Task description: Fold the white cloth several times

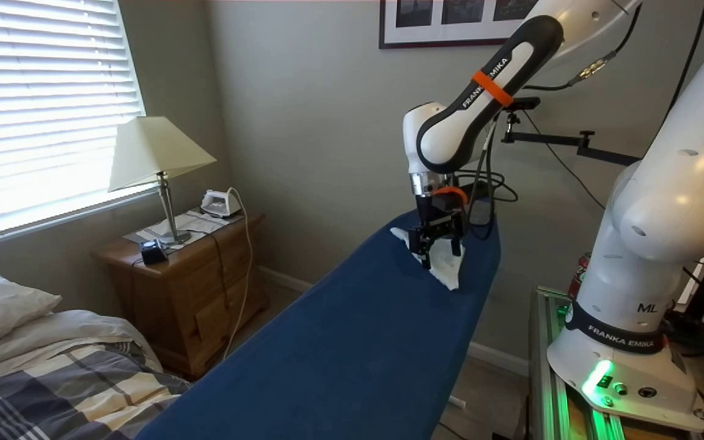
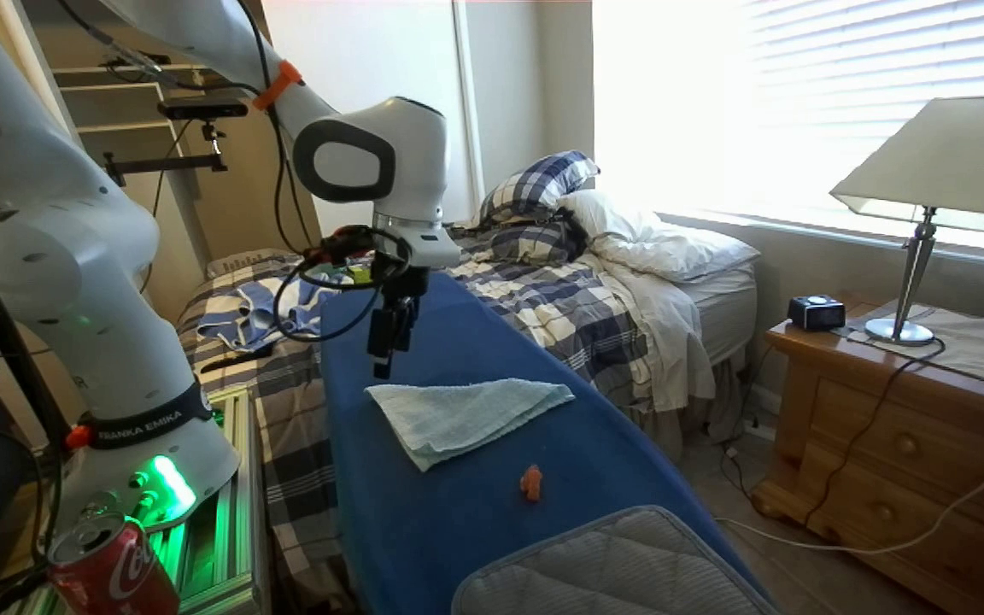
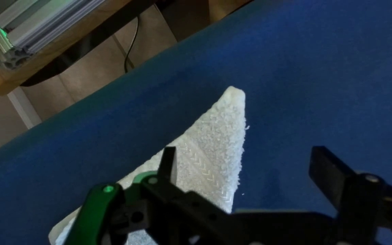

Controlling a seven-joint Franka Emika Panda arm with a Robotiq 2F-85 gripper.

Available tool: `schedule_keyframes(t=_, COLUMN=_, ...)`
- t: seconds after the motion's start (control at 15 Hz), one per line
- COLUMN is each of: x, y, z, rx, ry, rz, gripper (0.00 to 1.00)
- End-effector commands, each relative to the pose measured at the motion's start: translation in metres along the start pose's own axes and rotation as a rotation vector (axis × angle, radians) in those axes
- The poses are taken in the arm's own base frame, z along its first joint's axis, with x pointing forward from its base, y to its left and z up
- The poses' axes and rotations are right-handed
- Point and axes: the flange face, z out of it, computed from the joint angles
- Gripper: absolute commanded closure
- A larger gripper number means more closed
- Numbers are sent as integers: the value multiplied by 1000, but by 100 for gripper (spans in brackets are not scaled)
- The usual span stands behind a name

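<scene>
The white cloth [image 1: 448, 269] lies flat on the blue ironing board [image 1: 340, 342], folded to a rough triangle. It shows fully in an exterior view [image 2: 471, 418]. In the wrist view the cloth [image 3: 216, 146] has a pointed corner up and a woven chevron band; its lower part is hidden behind the gripper. My gripper [image 3: 243, 149] is open with nothing between its fingers. Its left finger overlaps the cloth in the wrist view and its right finger is over bare blue board. In both exterior views the gripper [image 1: 442, 259] [image 2: 392, 360] points down, apparently above the cloth's near-robot side.
A small orange object [image 2: 531, 483] and a grey quilted pad [image 2: 620, 568] lie on the board beyond the cloth. The robot's metal-framed stand [image 3: 49, 27] is beside the board's edge. A bed [image 2: 560, 316] and a nightstand [image 1: 175, 299] with lamp and iron [image 1: 220, 203] stand nearby.
</scene>
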Motion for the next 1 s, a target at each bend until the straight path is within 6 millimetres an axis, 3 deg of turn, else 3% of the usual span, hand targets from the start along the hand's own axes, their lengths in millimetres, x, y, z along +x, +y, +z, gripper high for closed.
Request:
schedule_keyframes(t=0.0, x=1, y=-6, z=9, rx=35, ry=-28, rz=8, gripper=0)
schedule_keyframes(t=0.93, x=2, y=-16, z=54, rx=7, ry=-115, rz=-4, gripper=1)
